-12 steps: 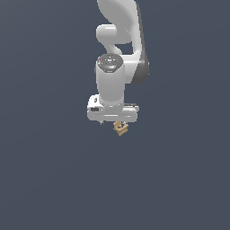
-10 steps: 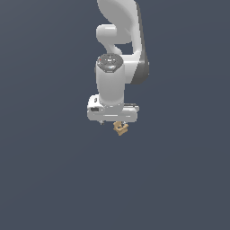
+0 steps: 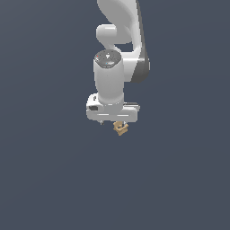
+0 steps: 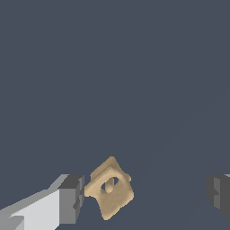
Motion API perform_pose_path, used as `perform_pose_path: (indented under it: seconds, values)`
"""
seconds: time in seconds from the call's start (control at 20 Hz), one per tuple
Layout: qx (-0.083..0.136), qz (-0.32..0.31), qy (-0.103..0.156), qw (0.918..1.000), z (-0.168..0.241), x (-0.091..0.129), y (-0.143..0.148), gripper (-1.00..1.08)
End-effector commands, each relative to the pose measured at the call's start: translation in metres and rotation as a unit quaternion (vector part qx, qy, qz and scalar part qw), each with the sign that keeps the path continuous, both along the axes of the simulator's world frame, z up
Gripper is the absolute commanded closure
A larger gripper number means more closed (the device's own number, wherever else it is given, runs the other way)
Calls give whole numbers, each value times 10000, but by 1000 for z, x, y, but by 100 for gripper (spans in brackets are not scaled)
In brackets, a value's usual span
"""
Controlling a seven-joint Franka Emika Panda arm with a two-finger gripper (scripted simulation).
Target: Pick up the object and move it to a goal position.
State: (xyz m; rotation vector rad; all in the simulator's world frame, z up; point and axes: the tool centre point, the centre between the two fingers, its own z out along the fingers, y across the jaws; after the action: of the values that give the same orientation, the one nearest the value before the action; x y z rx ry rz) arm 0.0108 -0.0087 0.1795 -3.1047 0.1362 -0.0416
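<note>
Fingers [image 4: 146, 197] spread wide, gripping nothing. Tan notched block [image 4: 109, 187] sits between them, against one pad [image 4: 72, 200], well clear of the other. Exterior view: block [image 3: 120, 128] just under the white arm [image 3: 117, 54], frame centre.

Object [image 4: 108, 188] between the claw [image 4: 146, 195] fingers — against one, apart from the other

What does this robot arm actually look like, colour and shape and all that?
The arm is smooth, glossy white, built from rounded tube-like segments with dark grey bands at the joints and a grey disc cap on one joint. It ends in a boxy white pincer with two white fingers tipped by dark grey pads. No cables show.
</note>
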Motion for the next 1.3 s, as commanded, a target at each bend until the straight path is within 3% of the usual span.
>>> perform_pose_path:
  seconds: [0.0, 0.35, 0.7, 0.9, 1.25]
  values:
    - [2, 2, 0, 10000, 0, 0, 0, -92]
    - [-30, 310, 6, 9995, -9, -6, 4, -92]
    - [-94, 1015, 22, 9948, -29, -19, 11, -92]
    - [-136, 1605, 37, 9869, -44, -31, 18, -92]
    - [-185, 2642, 61, 9643, -70, -54, 31, -92]
